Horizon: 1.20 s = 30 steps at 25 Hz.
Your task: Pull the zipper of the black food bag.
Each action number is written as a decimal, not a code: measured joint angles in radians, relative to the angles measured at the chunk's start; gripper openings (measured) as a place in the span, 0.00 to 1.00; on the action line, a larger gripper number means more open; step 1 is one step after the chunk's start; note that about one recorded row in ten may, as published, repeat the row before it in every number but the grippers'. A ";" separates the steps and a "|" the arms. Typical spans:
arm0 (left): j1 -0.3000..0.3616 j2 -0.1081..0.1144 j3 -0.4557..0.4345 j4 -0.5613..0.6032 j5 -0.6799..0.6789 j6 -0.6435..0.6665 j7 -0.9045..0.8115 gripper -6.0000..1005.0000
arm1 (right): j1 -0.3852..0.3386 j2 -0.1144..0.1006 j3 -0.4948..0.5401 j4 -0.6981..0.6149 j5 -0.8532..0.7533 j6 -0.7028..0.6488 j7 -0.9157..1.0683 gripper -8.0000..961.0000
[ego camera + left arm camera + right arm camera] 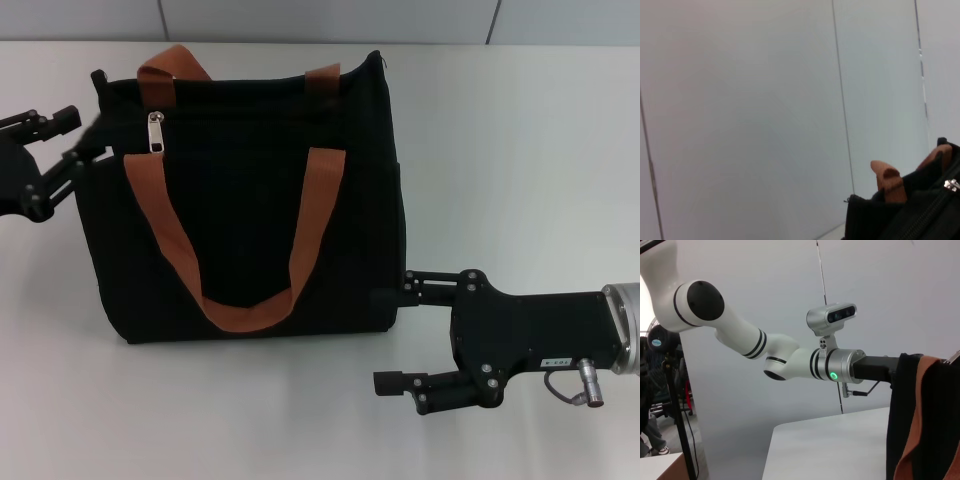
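**Bag Upright, Zipper Near My Left Side**

The black food bag (250, 200) stands on the white table (520, 150), its zipper (156, 133) hanging at the top edge near the left corner. My left gripper (85, 135) closes on the bag's upper left corner. My right gripper (400, 330) sits spread wide apart at the bag's lower right corner, one finger touching the bag.

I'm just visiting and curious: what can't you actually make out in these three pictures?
- Head view: left gripper fingers show at the bag corner; grip unclear.
- Left wrist view: zipper and bag cut by the picture's edge.
- Right wrist view: bag hides the left gripper's fingers.
- Right gripper is open beside the bag.
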State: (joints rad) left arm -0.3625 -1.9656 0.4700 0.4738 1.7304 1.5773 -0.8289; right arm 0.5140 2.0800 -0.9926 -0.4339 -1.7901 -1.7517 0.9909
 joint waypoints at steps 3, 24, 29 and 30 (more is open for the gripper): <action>0.001 0.000 -0.004 -0.001 0.000 0.006 0.002 0.50 | 0.000 0.000 0.001 0.000 0.000 0.000 0.000 0.82; 0.015 -0.025 -0.011 -0.006 -0.031 0.049 0.028 0.02 | 0.196 -0.012 0.009 -0.017 0.256 -0.204 0.602 0.82; 0.016 -0.028 -0.011 -0.006 -0.046 0.051 0.028 0.02 | 0.267 -0.006 0.016 -0.090 0.263 -0.121 0.773 0.82; 0.016 -0.029 -0.011 -0.006 -0.052 0.052 0.028 0.02 | 0.284 -0.005 0.013 -0.107 0.262 -0.089 0.818 0.82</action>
State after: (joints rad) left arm -0.3460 -1.9945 0.4586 0.4679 1.6789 1.6295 -0.8006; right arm 0.7977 2.0748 -0.9800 -0.5411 -1.5284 -1.8406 1.8094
